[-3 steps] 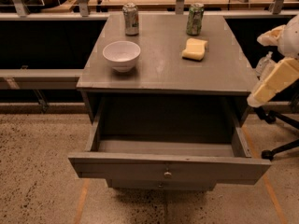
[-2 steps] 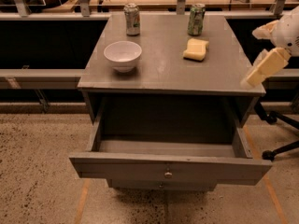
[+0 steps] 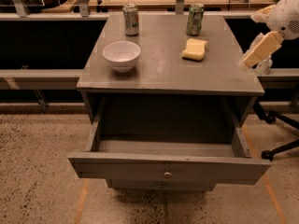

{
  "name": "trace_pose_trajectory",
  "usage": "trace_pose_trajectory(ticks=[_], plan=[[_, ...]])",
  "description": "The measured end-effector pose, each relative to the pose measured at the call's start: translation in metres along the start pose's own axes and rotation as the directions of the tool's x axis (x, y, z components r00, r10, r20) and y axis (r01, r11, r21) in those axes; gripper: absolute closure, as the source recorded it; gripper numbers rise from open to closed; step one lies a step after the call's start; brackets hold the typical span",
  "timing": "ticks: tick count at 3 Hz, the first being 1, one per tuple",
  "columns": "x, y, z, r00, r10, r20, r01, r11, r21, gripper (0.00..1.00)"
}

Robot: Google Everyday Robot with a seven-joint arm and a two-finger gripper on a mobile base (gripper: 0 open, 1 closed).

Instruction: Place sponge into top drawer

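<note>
The pale yellow sponge (image 3: 195, 49) lies on the grey cabinet top (image 3: 163, 76), towards the back right, just in front of a green can. The top drawer (image 3: 117, 167) is pulled far out and its inside looks empty; a small round knob (image 3: 167, 174) sits at the centre of its front. My gripper (image 3: 257, 50) hangs in the air off the cabinet's right edge, to the right of the sponge and apart from it. It holds nothing that I can see.
A white bowl (image 3: 121, 55) stands on the left of the cabinet top. Two cans (image 3: 131, 19) (image 3: 195, 19) stand at the back. A lower front with its own knob (image 3: 160, 186) shows under the drawer. A chair base (image 3: 280, 148) is on the floor at the right.
My gripper has moved a little left, towards the cabinet's right edge. The sponge, bowl, cans and drawer have not moved.
</note>
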State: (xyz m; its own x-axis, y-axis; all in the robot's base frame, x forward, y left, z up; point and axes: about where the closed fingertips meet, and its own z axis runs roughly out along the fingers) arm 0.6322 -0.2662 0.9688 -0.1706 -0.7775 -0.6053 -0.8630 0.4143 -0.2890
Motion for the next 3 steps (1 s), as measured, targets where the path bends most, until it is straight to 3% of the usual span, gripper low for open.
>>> trace_pose_trajectory(ticks=[1,2,3], plan=[[0.000,0.001,0.000,1.000,0.000,0.000,0.000,1.0000,-0.001,0.00],[-0.002,-0.001,0.008,0.996,-0.081,-0.031,0.080,0.9962,-0.034,0.00],[-0.006,-0.003,0.022,0.957,-0.281,-0.068,0.271,0.9532,-0.135,0.00]])
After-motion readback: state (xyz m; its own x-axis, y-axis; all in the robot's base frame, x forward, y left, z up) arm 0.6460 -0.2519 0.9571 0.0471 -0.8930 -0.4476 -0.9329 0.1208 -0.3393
